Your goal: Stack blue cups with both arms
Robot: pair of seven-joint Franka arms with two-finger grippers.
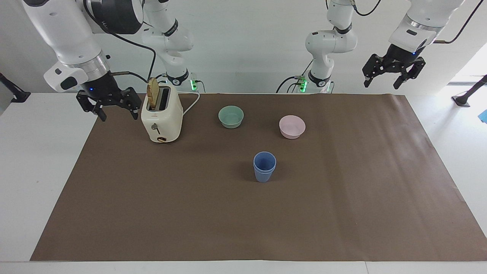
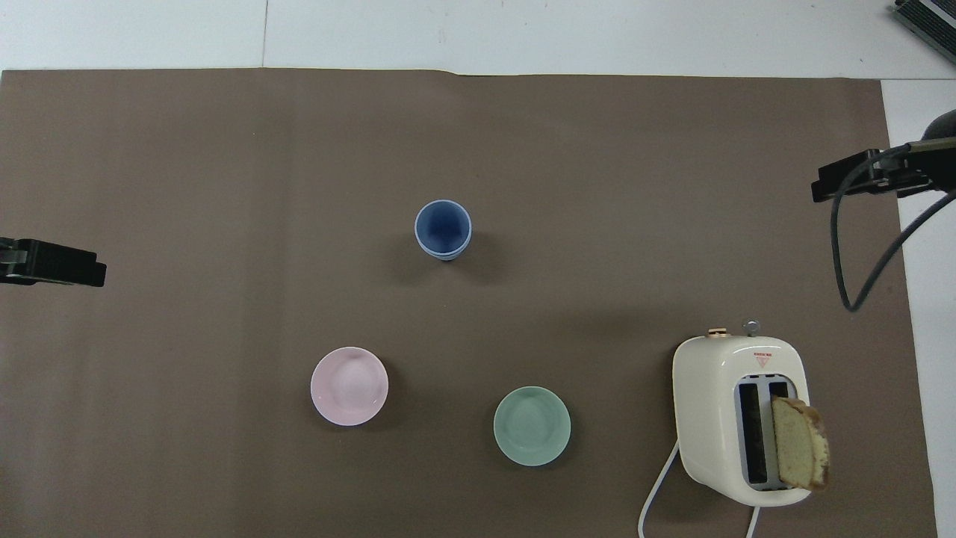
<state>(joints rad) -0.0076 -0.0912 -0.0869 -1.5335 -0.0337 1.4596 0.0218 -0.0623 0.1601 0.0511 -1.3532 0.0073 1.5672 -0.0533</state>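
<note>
The blue cups (image 1: 264,166) stood nested, one inside the other, just below the middle of the facing frame on the brown mat (image 1: 342,213) covering the desk (image 1: 38,171); a doubled rim showed in the overhead view too (image 2: 443,229). With the stack upright and nothing touching it, the job looked finished.

The right pincer (image 1: 107,103) hung at the upper left of the facing frame, jaws wide and empty, over the mat's edge beside the toaster (image 1: 161,118) with its bread slice (image 1: 153,94), probably clearing away. The left pincer (image 1: 393,71) waited at the upper right, raised, also wide and empty. The mint-green bowl (image 1: 231,116) and pink bowl (image 1: 292,126) sat above the cups in the frame, apart from them.
</note>
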